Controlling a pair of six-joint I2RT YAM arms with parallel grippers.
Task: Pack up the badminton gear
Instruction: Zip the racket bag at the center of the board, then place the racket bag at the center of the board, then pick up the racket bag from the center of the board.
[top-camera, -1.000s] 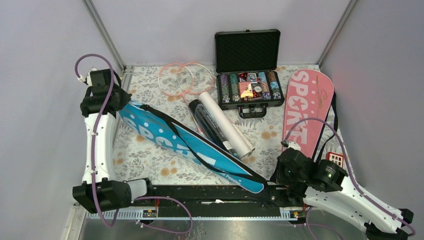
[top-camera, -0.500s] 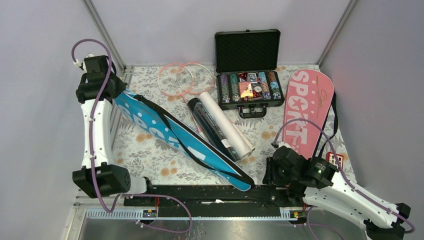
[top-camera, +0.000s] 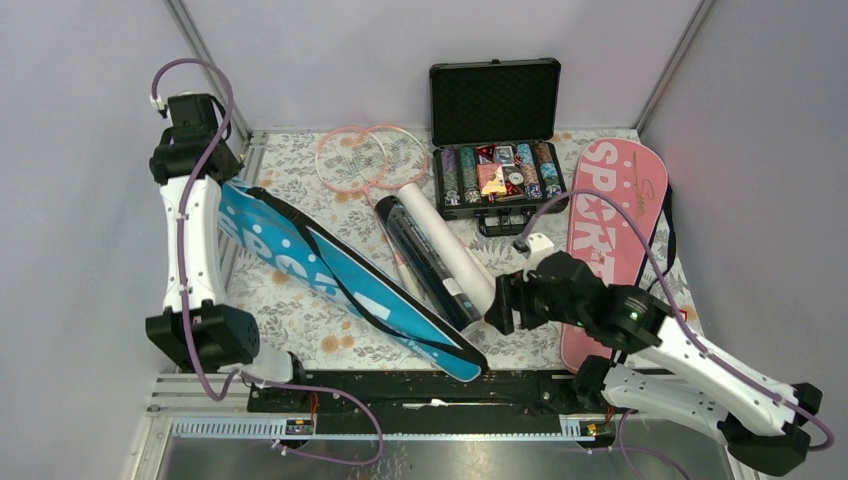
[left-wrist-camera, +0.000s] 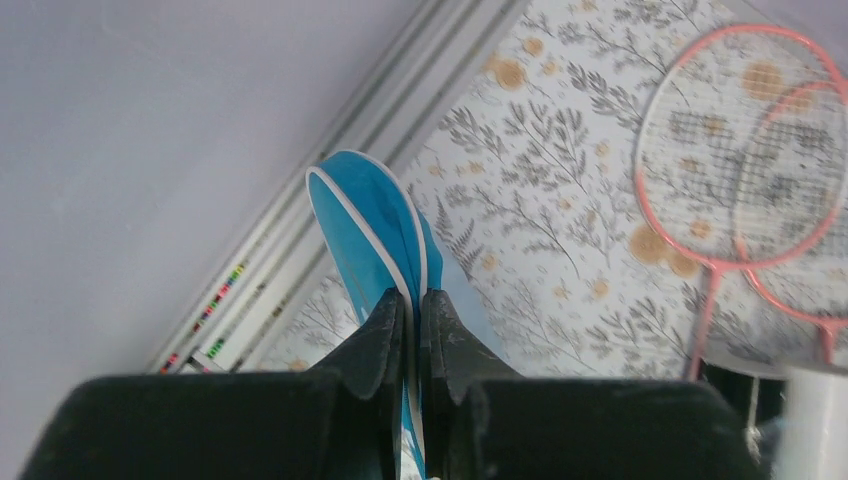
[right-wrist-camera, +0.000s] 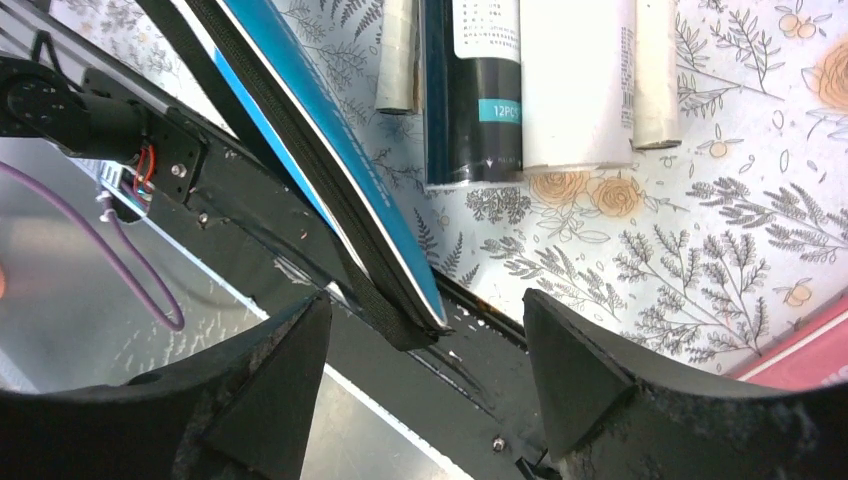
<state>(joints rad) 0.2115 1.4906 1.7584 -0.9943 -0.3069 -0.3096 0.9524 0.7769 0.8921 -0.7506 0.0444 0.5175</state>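
The blue "SPORT" cover (top-camera: 330, 280) lies slanted across the left of the floral mat. My left gripper (top-camera: 212, 178) is shut on its wide end near the far left corner; in the left wrist view the left gripper (left-wrist-camera: 412, 300) pinches the cover's blue, white-edged rim (left-wrist-camera: 370, 215). My right gripper (top-camera: 500, 305) hangs open above the cover's narrow end (right-wrist-camera: 330, 170), holding nothing. Two pink rackets (top-camera: 370, 158) lie at the back. A dark tube (top-camera: 425, 260) and a white tube (top-camera: 455, 250) lie side by side in the middle. The pink cover (top-camera: 610, 210) lies at the right.
An open black case of poker chips (top-camera: 498, 170) stands at the back centre. The black base rail (top-camera: 400, 385) runs along the near edge, under the blue cover's tip. Grey walls close in the left, back and right sides.
My right gripper has opened, let go of the blue cover's narrow end, and moved up and left toward the tubes. The left gripper pulled the cover toward the far left corner.
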